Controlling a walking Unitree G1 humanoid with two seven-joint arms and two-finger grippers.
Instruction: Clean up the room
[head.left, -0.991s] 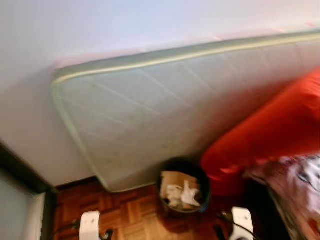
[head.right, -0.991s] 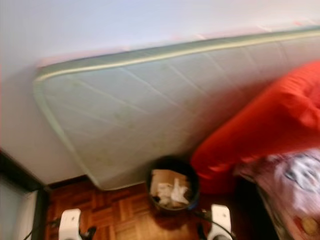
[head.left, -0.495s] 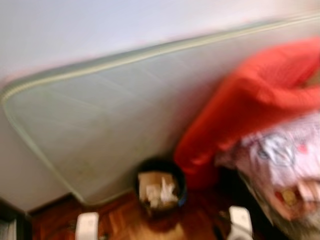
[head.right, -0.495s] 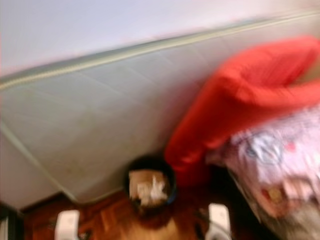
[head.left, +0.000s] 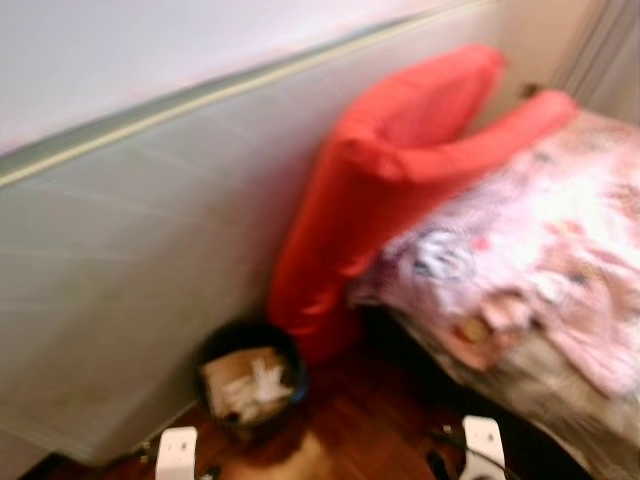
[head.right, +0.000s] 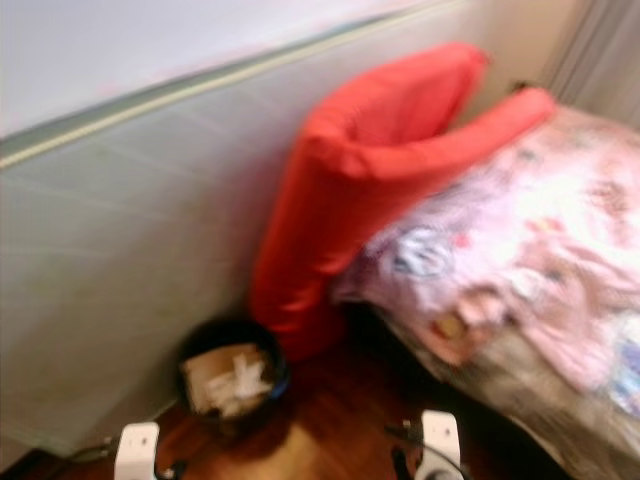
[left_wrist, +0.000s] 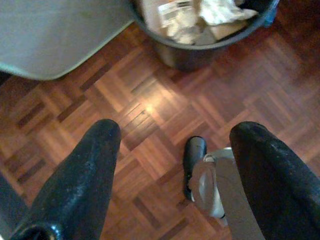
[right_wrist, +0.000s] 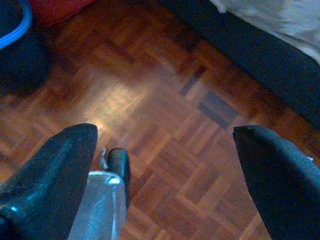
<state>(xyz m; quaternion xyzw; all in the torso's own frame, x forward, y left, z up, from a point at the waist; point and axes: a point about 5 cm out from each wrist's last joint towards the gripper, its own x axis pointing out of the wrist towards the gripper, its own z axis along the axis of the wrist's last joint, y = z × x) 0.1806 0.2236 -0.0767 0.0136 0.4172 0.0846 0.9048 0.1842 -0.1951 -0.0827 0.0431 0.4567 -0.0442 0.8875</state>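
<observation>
Compared w/ the frame half a second ago, the head camera has swung to the right, so the bed (head.left: 560, 400) w/ its pink patterned blanket (head.left: 530, 240) now takes the right side of the picture, and the waste bin (head.left: 250, 380) sits more to the left; the things themselves did not move, only the view, which is blurred. A pale mattress (head.left: 130, 260) stands on its edge against the wall (head.left: 110, 50), and a big red cushion (head.left: 390, 180) leans on it, w/ its lower end just beside the bin and its upper part bent over the bed's edge. The dark round bin stands on the parquet floor (left_wrist: 150, 105), touching or nearly touching the mattress, and holds cardboard and crumpled paper (left_wrist: 200, 15). Both arms hang low at the robot's sides. The left gripper (left_wrist: 172, 165) has its two black fingers spread apart over bare parquet, near the bin. The right gripper (right_wrist: 165, 165) is also spread wide, holding nothing, over the floor between the bin's blue-rimmed side and the dark bed base (right_wrist: 250, 55).
</observation>
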